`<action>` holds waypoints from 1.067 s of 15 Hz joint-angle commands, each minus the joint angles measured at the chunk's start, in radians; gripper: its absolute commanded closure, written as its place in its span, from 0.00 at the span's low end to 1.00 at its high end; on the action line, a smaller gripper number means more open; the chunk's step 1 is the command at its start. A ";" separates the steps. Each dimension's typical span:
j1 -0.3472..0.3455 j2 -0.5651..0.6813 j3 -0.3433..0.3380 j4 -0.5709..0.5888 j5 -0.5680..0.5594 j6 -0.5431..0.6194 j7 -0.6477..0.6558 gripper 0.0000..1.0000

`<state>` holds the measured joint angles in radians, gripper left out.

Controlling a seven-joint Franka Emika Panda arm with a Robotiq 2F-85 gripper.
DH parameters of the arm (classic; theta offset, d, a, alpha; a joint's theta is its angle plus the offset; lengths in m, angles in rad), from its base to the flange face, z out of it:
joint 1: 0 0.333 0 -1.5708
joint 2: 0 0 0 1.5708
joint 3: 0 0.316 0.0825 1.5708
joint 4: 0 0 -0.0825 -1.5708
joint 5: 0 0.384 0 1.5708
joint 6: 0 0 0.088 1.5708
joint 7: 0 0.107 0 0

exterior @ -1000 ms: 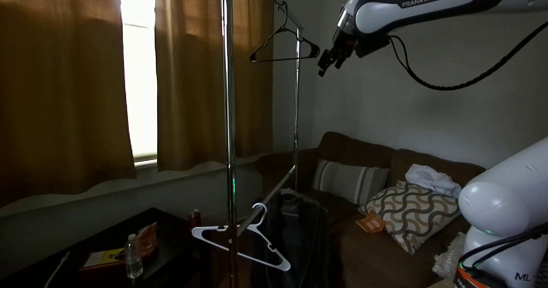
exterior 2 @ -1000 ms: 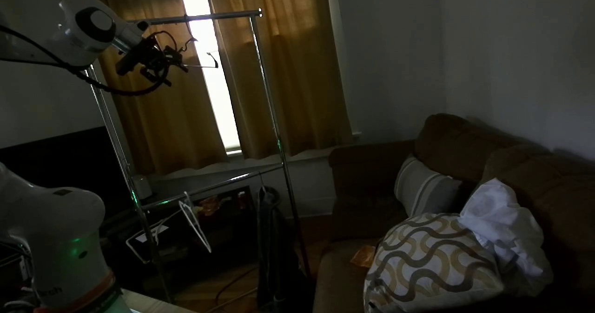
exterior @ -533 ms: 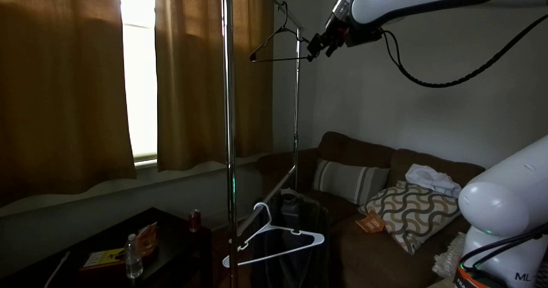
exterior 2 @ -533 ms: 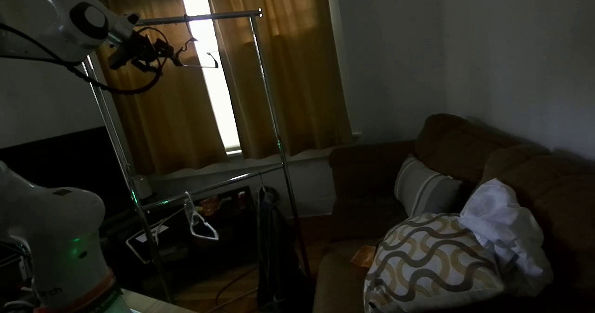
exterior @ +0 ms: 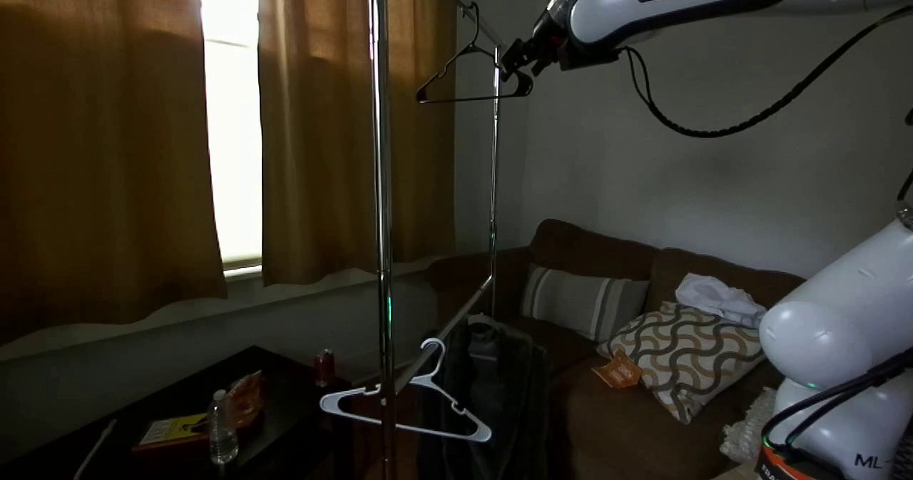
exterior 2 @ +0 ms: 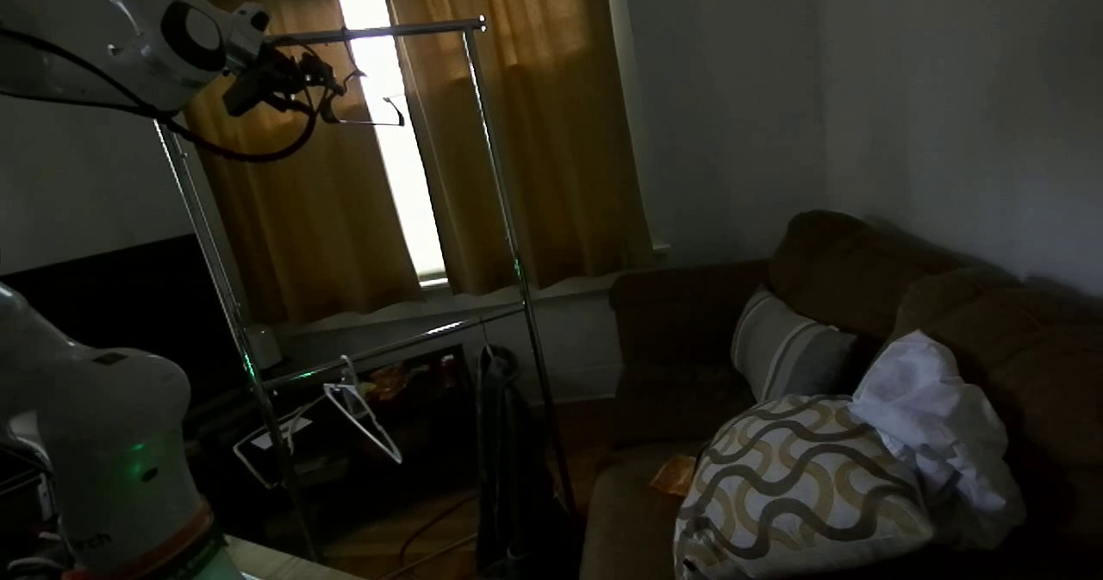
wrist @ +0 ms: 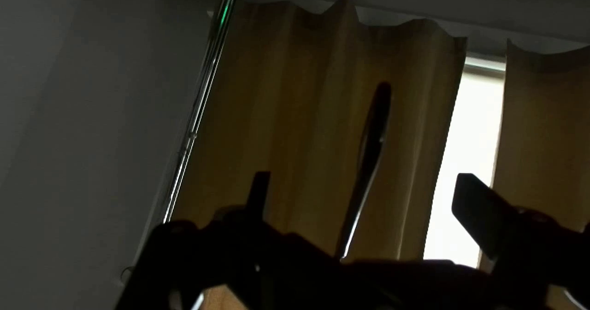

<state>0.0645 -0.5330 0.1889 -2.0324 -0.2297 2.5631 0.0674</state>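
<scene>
- Tan curtains (exterior: 107, 145) flank a bright window (exterior: 232, 123).
- A white hanger (exterior: 424, 380) hangs from the lower bar (exterior 2: 445, 328) of the rack (exterior: 381, 180).
- A dark hanger (exterior: 471, 50) hangs from the top rail (exterior 2: 431, 27).
- The gripper (wrist: 362, 179) stands at its end, jaws spread wide; the wrist view shows that end between them, contact unclear.
- Cushions (exterior: 585, 302) lie on the brown sofa (exterior: 585, 423).

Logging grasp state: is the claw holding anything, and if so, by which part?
Nothing is held: the claw is open; the dark hanger shows between its jaws, unclamped.
</scene>
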 commanded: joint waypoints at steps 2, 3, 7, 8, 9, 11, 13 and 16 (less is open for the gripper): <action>-0.032 0.100 0.009 0.091 0.000 0.091 0.015 0.00; -0.032 0.121 0.009 0.111 0.001 0.106 0.012 0.00; -0.033 0.201 0.014 0.185 -0.010 0.170 0.005 0.00; -0.035 0.220 0.015 0.203 -0.014 0.186 0.007 0.00; -0.033 0.237 0.014 0.218 -0.013 0.202 0.009 0.00; -0.028 0.269 0.013 0.248 -0.011 0.228 0.006 0.00; -0.019 0.247 0.001 0.224 0.000 0.213 -0.004 0.00; -0.018 0.268 0.001 0.245 0.000 0.218 -0.004 0.00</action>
<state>0.0434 -0.2665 0.1938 -1.7903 -0.2325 2.7835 0.0673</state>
